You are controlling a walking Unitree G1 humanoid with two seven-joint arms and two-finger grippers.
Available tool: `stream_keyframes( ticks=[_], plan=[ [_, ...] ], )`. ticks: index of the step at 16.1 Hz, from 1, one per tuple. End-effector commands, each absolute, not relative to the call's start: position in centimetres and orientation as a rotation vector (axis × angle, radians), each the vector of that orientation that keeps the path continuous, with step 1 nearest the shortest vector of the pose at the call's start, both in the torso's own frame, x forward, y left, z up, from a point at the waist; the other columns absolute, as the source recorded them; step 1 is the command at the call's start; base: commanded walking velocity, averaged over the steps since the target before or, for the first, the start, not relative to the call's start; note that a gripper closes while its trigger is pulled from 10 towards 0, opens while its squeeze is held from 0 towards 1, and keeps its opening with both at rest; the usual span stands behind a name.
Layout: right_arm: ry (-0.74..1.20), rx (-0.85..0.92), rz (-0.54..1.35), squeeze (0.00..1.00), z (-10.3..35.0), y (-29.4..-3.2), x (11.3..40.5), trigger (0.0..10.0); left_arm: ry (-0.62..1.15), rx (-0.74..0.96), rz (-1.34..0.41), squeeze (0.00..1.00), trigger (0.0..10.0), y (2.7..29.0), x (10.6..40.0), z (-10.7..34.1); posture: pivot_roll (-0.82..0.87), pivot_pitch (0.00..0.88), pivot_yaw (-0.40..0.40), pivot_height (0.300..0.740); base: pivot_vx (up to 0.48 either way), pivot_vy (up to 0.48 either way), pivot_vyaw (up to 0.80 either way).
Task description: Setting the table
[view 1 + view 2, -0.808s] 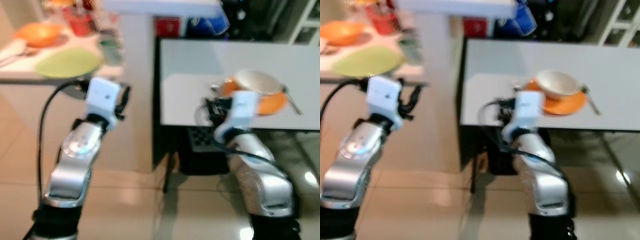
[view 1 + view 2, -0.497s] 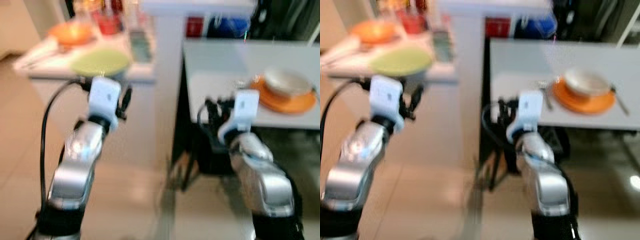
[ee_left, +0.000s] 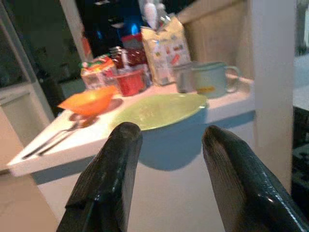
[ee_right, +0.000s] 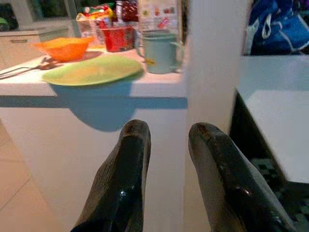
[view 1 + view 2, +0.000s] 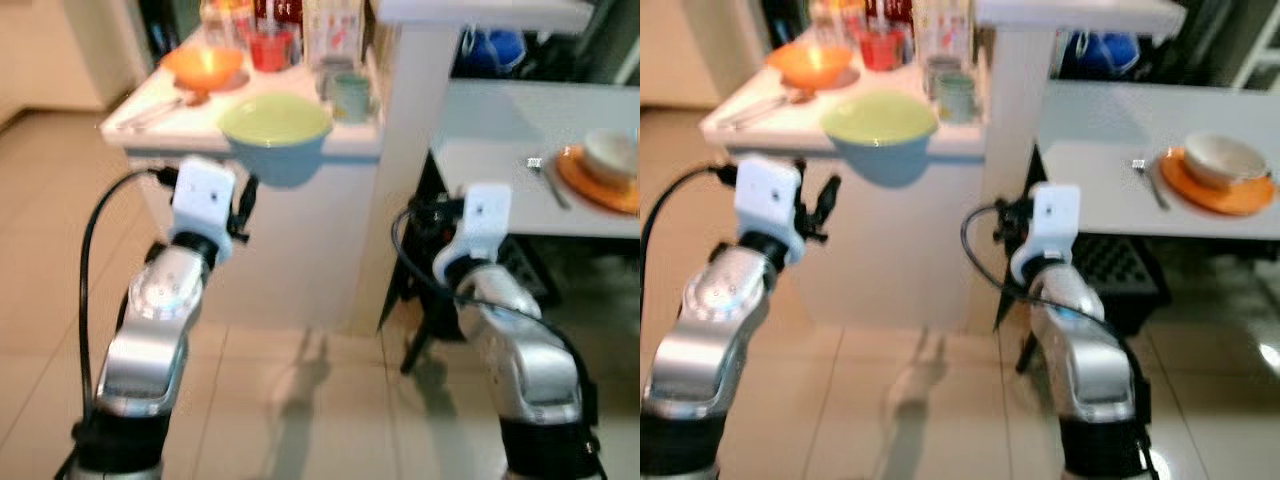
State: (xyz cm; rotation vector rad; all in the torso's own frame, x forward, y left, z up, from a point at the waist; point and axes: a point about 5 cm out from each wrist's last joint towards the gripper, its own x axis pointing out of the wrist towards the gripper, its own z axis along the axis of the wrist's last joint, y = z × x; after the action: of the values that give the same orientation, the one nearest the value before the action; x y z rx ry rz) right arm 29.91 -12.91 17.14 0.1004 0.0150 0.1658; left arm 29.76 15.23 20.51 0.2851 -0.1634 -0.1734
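White pillar [image 5: 1012, 150] stands between counter and table. Snack bags [image 3: 166, 46] at counter back, upright, near red-topped packets [image 3: 99, 65]. Blue bundle [image 4: 277, 24] behind table, against dark background. Black crate [image 5: 1115, 265] under table, lattice top. Beige tile floor [image 5: 300, 400], glossy; shadows cast below counter.

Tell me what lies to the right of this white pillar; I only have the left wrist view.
Observer: A grey table, with an orange plate near its front edge and a white bowl sitting on the plate.
Operator: Any cutlery there?
Observer: A fork lies on the table just left of the plate.
Operator: Where is my right gripper?
Observer: The right gripper is held low in front of the pillar, fingers apart and holding nothing.
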Motion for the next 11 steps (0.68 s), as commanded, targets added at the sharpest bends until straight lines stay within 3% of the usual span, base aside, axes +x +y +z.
stream_keyframes(
  ticks=[1, 6, 11],
  plan=[
    [-0.005, 0.112, 0.183, 0.00, 17.72, -12.37, 30.22, 10.0, -0.165, 0.281, -0.138, 0.00, 10.0, 15.68, 29.55, 20.38, 0.00, 0.000, -0.036, 0.740, 0.000, 0.349, 0.00],
    [-0.025, 0.142, 0.139, 0.00, 17.87, -12.57, 30.61, 10.0, -0.179, 0.250, -0.112, 0.00, 10.0, 16.20, 29.80, 20.50, 0.01, 0.000, -0.032, 0.740, 0.000, 0.000, 0.00],
    [-0.034, 0.130, 0.089, 0.00, 17.79, -13.32, 31.08, 10.0, -0.180, 0.254, -0.116, 0.00, 10.0, 16.10, 29.91, 20.58, 0.02, 0.000, -0.033, 0.740, 0.424, 0.000, 0.00]
  ],
)
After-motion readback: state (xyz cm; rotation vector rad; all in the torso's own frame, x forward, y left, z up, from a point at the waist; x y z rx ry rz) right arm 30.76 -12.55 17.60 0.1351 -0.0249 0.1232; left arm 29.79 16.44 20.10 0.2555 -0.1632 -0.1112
